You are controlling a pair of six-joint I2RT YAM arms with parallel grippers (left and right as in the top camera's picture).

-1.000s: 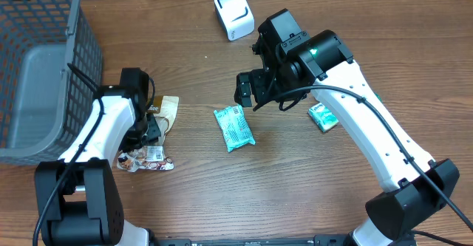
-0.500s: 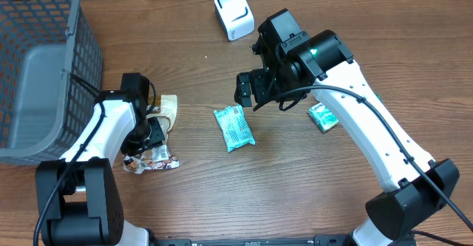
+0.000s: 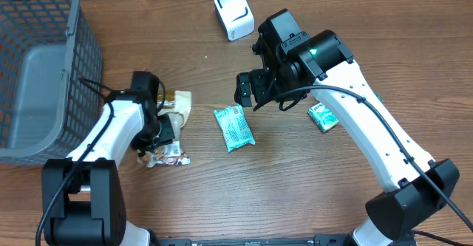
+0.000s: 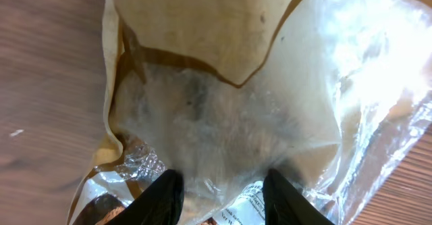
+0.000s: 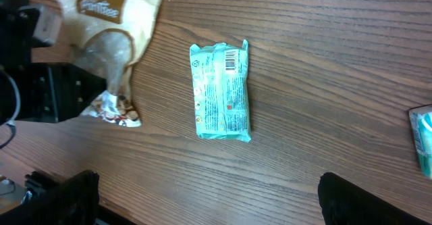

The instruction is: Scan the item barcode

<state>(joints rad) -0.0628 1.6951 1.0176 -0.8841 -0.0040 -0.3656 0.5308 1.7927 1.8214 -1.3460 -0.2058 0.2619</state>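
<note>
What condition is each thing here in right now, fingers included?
left fingers: closed on the snack pouch
right fingers: wide open, holding nothing
snack pouch: gripped, crumpled
teal packet: lying flat, barcode facing up
white scanner: upright, nothing touching it

The overhead view is bright and even, with only soft shadows on the table (image 3: 295, 194). In the left wrist view the snack bag (image 4: 223, 117) sits close and blurred, with white glare at upper right. The right wrist view is sharp, its lower corners dark.
</note>
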